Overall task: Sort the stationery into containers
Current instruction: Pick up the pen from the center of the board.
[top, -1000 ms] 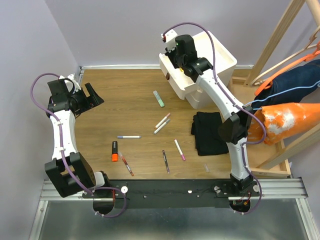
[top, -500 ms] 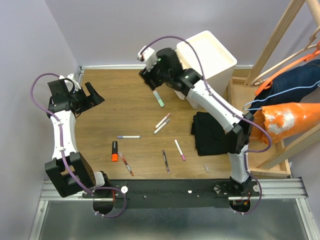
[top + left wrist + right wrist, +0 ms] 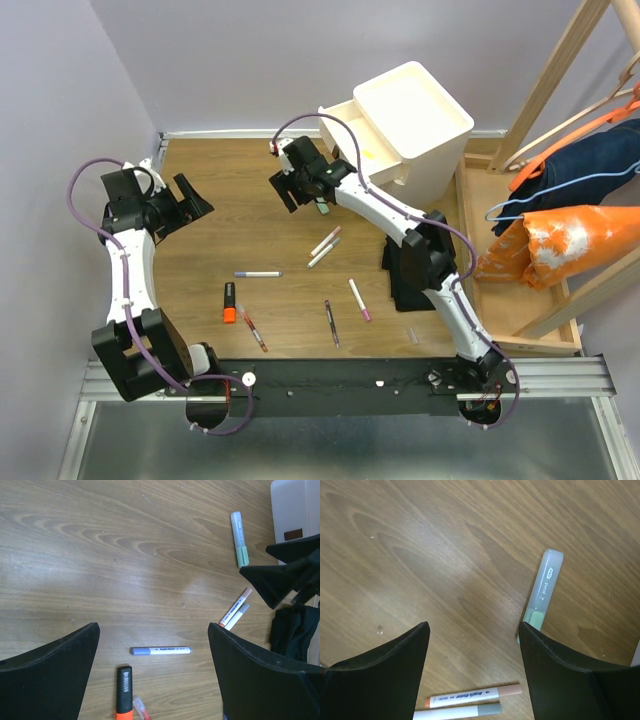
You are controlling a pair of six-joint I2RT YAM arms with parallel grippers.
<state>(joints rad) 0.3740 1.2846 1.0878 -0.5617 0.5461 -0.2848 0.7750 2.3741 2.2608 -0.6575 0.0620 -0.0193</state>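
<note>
the left fingers (image 3: 190,200) hover at the left of the frame over the wooden worktop (image 3: 230,170), spread wide with nothing between them. the right fingers (image 3: 284,192) hang over the upper middle of the worktop, also spread wide and empty. in the right wrist view two white pens show low between them, on the wood.

a pale-green highlighter (image 3: 543,591) lies flat just beside the right-hand finger of that view. its lower end runs behind the finger's edge, so i cannot tell whether they touch.

the white cabinet (image 3: 415,105) stands at the upper right, with one drawer (image 3: 335,118) pulled out toward the left. what lies in the drawer is too small to make out.

the rest of the stationery is on the worktop, outside the drawers:
- two white pens (image 3: 325,246) lie side by side in the centre, one capped peach and one grey
- a blue-capped pen (image 3: 258,273) lies to their lower left
- an orange highlighter (image 3: 230,303) lies lower left again, with a red-tipped pen (image 3: 253,328) just beside it
- a dark pen (image 3: 331,323) and a pink-capped pen (image 3: 359,299) lie at lower centre
- a tiny clear piece (image 3: 413,335) sits to their right

a folded black cloth (image 3: 403,280) lies right of centre, partly under the right arm. a wooden rack (image 3: 560,80) stands at the far right.
</note>
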